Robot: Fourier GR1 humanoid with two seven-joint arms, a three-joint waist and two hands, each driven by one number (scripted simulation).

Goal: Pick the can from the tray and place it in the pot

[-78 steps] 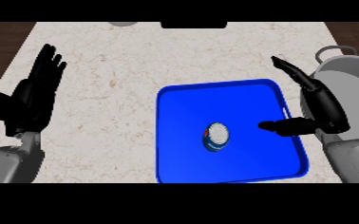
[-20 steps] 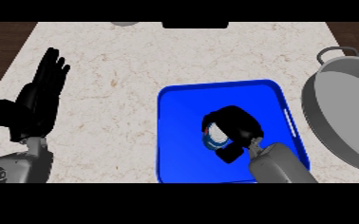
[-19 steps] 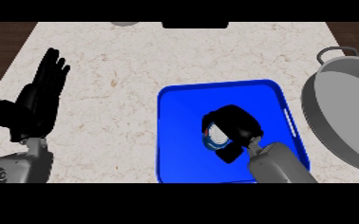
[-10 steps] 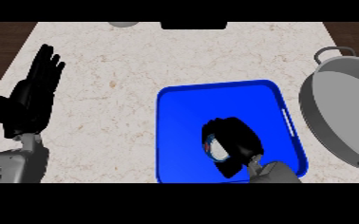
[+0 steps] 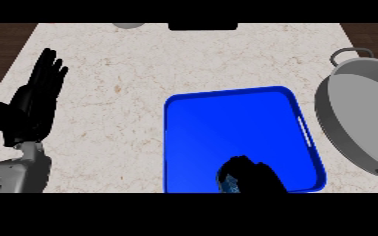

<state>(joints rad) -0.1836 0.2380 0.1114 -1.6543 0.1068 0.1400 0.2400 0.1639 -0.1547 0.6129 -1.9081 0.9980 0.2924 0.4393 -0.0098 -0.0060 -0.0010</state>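
While curled over the can (image 5: 229,182) at the near edge of the view, right hand (image 5: 255,176) shows only as black fingers, low in the blue tray (image 5: 221,125), near the middle of its near edge. Can mostly hidden: just a sliver of pale top & blue side peeking out at the hand's left, inside the tray; can't tell whether it rests on the tray floor or is lifted off it. Fingers wrapped round it, so holding the can. Tray otherwise bare blue, raised rim all round, pale slot handle on its right wall. Sits on the speckled beige counter (image 5: 148,65), right of centre. Grey pot (image 5: 354,115) just right of the tray, cut off by the right edge, loop handle at its far end; apart from the tray, inside not fully visible. Left hand (image 5: 33,105) at the left edge, well apart from tray & can, open w/ fingers straight & pointing far, resting, holding nothing; grey forearm below it at the near-left corner. At the far edge of the counter, a dark rectangular obj (image 5: 203,26) & a small grey rounded obj (image 5: 129,25), both partly cut off.
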